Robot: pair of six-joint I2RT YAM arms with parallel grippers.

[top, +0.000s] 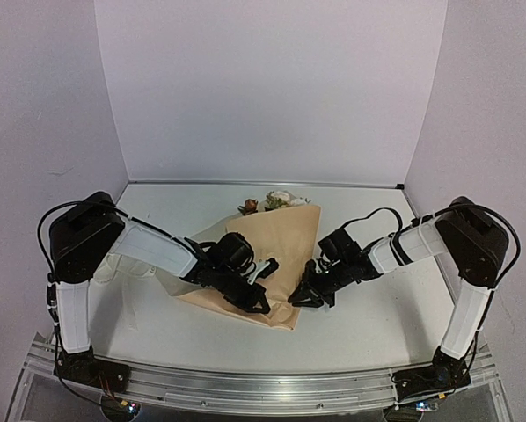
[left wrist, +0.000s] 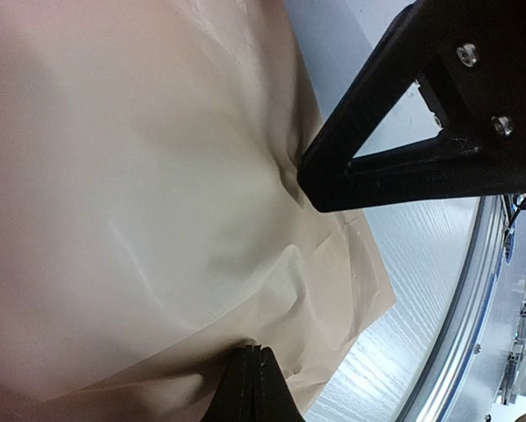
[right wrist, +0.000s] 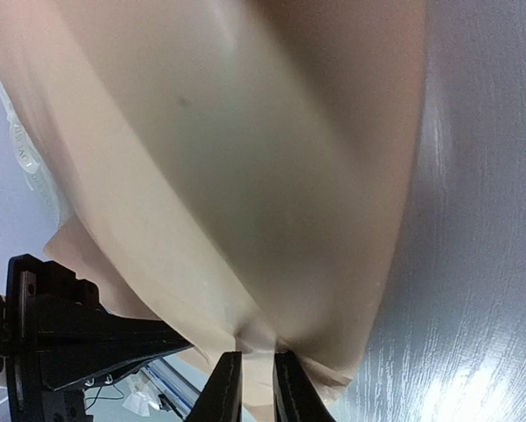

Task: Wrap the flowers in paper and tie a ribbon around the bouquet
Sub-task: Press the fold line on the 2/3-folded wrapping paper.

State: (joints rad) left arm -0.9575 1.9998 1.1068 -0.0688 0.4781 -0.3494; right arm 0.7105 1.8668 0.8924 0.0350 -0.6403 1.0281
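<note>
Wrapping step: the left gripper (left wrist: 250, 380) and right gripper (right wrist: 254, 385), both nearly closed, pinch the paper (left wrist: 157, 176). Next, I'd say, roll it snug.

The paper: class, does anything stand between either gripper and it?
Nothing visible does. The left gripper is shut on the paper at its near edge, and the right gripper pinches a fold of the same sheet. The flowers show at the far end, away from both.
</note>
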